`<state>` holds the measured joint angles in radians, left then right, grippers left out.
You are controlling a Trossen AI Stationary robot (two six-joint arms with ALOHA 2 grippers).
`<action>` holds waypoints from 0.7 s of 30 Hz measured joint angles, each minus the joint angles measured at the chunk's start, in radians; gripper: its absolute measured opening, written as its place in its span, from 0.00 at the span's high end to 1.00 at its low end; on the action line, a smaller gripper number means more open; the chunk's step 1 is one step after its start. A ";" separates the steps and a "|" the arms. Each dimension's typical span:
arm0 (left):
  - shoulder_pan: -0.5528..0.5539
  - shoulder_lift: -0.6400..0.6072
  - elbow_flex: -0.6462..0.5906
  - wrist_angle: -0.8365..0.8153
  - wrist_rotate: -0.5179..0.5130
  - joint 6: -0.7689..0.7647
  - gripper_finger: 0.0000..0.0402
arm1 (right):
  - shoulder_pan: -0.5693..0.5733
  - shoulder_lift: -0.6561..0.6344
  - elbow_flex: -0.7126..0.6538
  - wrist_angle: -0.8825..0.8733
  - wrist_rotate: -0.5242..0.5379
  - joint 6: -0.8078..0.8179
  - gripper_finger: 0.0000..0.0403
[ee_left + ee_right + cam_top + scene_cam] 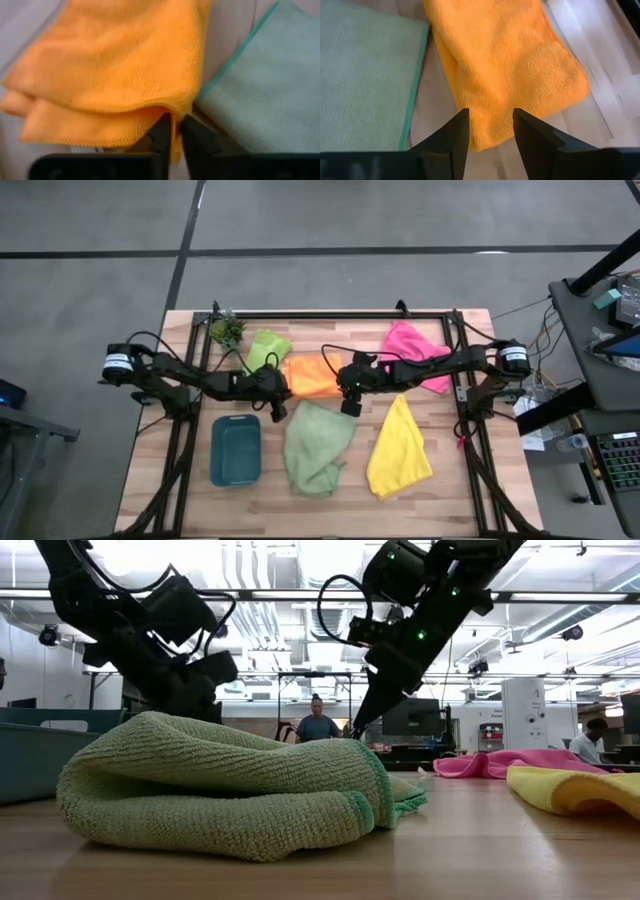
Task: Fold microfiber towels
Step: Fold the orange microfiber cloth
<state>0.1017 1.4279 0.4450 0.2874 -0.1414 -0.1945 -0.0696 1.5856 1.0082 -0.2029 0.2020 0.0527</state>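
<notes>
Nearest, the pale sage green towel (316, 446) and the yellow towel (399, 448) lay rumpled on the wooden table (480, 500), with bare boards showing between them. Behind them, the left gripper (176, 131) pinched the orange towel (312, 375) at its near edge. The right gripper (490, 131) hovered above that towel, fingers apart and empty.

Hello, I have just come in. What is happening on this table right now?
A two-armed robot is folding microfiber towels. The left gripper is shut on an edge of the orange towel in the middle of the table. The right gripper is open, just above the same towel. The lime green towel, pink towel, sage green towel and yellow towel lie loose around it.
</notes>
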 joint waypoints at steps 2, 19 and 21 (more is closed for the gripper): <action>0.001 -0.024 0.000 0.000 -0.003 0.032 0.97 | 0.000 0.000 -0.002 0.007 0.000 -0.001 0.64; -0.004 -0.119 -0.011 -0.175 0.017 0.019 0.96 | 0.000 0.002 -0.003 0.053 0.000 -0.001 0.64; -0.004 -0.117 -0.011 -0.174 0.029 0.017 0.91 | 0.000 0.002 -0.003 0.058 0.000 -0.002 0.64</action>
<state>0.0978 1.3111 0.4341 0.1135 -0.1123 -0.1778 -0.0696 1.5875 1.0054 -0.1445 0.2024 0.0510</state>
